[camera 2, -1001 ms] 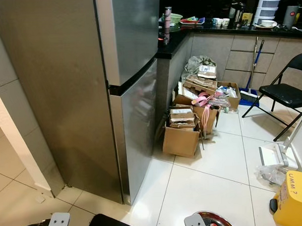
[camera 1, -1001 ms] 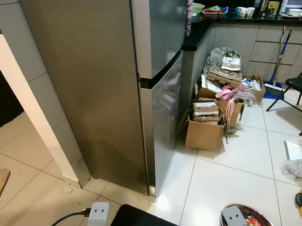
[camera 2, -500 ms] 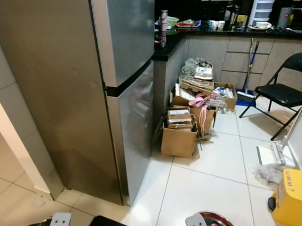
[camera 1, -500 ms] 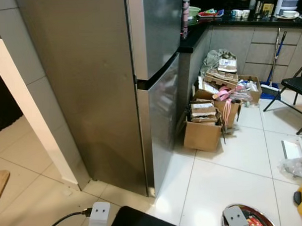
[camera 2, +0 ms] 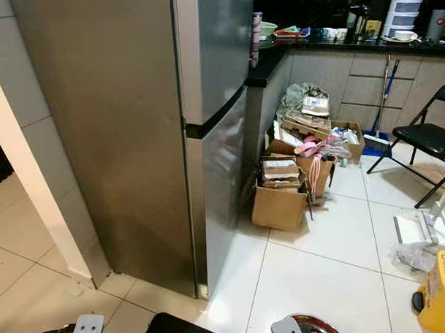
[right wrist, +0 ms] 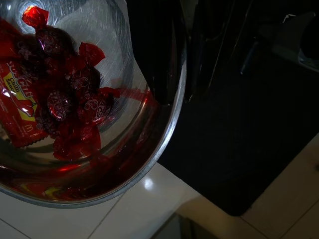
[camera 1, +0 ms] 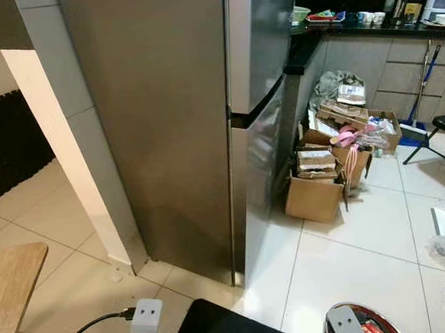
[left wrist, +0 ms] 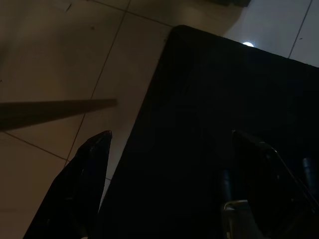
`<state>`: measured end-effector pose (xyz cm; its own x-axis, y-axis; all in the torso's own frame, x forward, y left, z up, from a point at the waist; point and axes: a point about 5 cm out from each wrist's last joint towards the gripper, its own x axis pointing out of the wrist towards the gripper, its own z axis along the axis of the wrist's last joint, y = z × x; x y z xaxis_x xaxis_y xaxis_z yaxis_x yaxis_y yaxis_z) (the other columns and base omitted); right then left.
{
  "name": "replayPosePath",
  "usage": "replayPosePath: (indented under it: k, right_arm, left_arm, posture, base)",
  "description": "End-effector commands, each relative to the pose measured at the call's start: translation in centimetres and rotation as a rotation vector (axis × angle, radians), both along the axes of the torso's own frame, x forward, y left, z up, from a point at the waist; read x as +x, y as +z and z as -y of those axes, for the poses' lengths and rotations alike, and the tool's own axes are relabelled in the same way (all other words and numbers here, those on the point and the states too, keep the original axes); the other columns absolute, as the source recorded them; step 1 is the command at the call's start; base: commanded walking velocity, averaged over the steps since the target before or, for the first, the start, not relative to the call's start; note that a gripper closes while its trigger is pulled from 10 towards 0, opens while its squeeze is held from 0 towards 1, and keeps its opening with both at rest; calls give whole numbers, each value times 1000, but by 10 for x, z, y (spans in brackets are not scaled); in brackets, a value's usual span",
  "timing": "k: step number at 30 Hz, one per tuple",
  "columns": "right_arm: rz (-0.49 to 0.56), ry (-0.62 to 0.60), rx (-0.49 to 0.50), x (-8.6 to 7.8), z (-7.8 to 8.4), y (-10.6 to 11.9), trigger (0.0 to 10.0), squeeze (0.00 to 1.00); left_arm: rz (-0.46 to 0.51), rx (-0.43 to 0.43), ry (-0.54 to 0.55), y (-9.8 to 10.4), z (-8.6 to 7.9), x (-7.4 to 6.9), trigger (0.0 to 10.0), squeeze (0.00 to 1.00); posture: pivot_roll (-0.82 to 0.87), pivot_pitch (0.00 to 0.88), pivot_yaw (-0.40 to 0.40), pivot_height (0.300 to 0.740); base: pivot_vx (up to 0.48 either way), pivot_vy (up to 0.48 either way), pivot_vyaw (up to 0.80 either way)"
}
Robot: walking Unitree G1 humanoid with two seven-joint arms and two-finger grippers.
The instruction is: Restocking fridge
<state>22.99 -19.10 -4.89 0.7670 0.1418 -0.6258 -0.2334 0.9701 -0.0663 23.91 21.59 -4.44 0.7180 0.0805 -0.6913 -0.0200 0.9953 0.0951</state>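
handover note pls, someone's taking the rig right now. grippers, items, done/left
Right gripper: shut on the rim of the metal bowl, which holds red-wrapped sweets and sauce packets.
Left gripper: open, empty, idle over the floor.
Fridge: just ahead, both doors closed.
Done: bowl in hand, robot at the fridge.
Left: open a door, put the bowl in, close.

The left gripper (left wrist: pixel 169 164) hangs low at about 7 o'clock, its two black fingers (left wrist: pixel 84 184) spread wide apart with nothing between them. The right gripper (right wrist: pixel 172 74), at about 5 o'clock, has one finger pinching a bowl (right wrist: pixel 149 164) rim.
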Motion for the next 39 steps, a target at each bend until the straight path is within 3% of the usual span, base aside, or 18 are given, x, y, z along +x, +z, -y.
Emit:
replayPosePath:
  k: [1,8,12,33,39]
  right_arm:
    - [-1,-11,-13,-2,5,0,10000,0]
    - [0,-12,-14,-2,5,0,10000,0]
    - [0,-12,-14,-1,5,0,10000,0]
    - [3,-13,-15,0,6,1,10000,0]
    - [3,-13,-15,0,5,1,10000,0]
  left_arm:
    - [-10,20,-22,-2,-1,-3,10000,0]
    - [-15,30,-22,-2,-1,-3,10000,0]
    - [-17,18,26,-2,-4,-3,10000,0]
    - [-23,5,38,-1,-5,-3,10000,0]
    - [-24,4,39,-1,-6,-3,10000,0]
  posture:
    - [-58,70,19,740]
    - [-58,70,19,740]
    - [-61,70,18,740]
    - [-59,69,20,740]
    - [-60,71,20,740]
  base:
    - [0,0,0]
    - [0,-343,0]
    - [0,0,0]
    - [0,0,0]
    - [0,400,0]
